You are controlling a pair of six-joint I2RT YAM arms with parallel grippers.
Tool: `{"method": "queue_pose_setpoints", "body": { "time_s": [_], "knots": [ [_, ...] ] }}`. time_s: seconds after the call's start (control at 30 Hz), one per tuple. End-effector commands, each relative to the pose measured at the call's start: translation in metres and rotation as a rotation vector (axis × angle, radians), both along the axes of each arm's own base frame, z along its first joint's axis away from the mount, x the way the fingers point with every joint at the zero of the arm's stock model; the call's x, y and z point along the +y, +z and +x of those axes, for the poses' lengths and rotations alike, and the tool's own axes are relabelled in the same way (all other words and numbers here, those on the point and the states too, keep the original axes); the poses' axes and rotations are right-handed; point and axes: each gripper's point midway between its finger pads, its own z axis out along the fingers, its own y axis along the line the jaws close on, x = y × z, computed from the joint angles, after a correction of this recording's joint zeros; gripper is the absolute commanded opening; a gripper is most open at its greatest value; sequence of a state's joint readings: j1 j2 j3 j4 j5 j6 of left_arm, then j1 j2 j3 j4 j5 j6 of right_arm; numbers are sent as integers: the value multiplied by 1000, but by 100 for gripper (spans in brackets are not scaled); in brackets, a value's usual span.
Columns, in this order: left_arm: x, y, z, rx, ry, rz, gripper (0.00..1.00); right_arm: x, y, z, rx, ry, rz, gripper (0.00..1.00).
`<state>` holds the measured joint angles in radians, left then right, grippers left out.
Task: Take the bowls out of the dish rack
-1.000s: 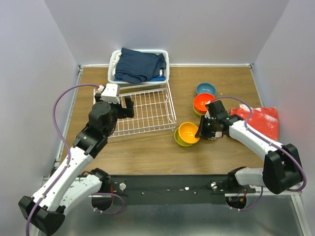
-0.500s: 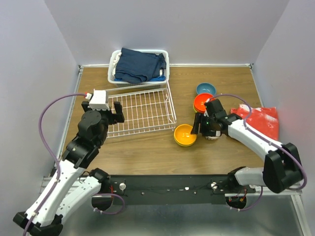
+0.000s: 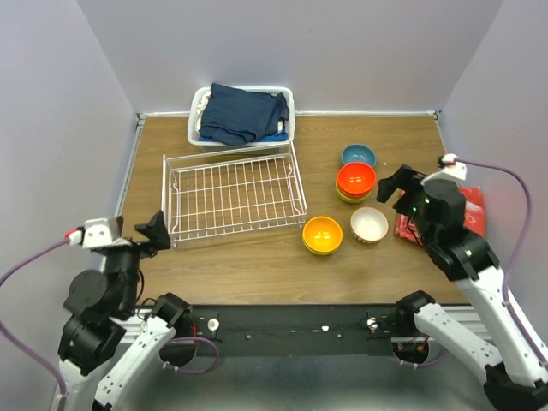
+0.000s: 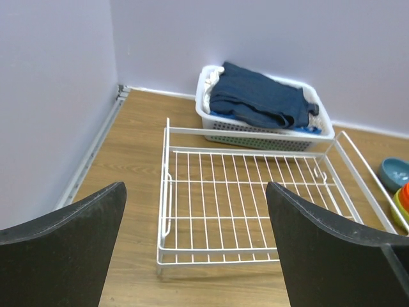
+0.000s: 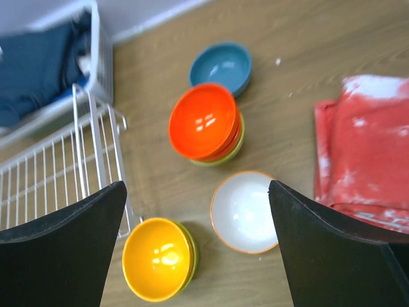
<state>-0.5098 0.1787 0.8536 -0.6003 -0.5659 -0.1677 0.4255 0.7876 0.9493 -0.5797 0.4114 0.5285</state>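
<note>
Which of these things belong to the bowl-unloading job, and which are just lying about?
Belong to the job: the dish rack, with no bowls in it; the blue bowl, red-orange bowl, white bowl and orange-yellow bowl, all out on the table.

Just lying about: the white basket with its dark blue cloth; the red cloth at the right.

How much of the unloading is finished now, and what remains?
Done: the dish rack holds no bowls; blue bowl, red-orange stack, orange-yellow stack and white bowl sit on the table. In hand: nothing, left gripper and right gripper are open and empty. Left: apparently nothing.
</note>
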Motion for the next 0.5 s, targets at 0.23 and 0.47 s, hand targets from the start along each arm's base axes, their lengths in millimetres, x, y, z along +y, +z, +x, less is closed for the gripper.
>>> {"method": "queue_pose_setpoints", "body": {
  "time_s": [0.23, 0.47],
  "knots": [
    [46, 14, -60, -158, 76, -150, 99, -71, 42, -56, -342, -211, -5, 100],
    [46, 10, -61, -144, 80, -170, 99, -82, 47, -76, -372, -214, -7, 100]
  ]
}}
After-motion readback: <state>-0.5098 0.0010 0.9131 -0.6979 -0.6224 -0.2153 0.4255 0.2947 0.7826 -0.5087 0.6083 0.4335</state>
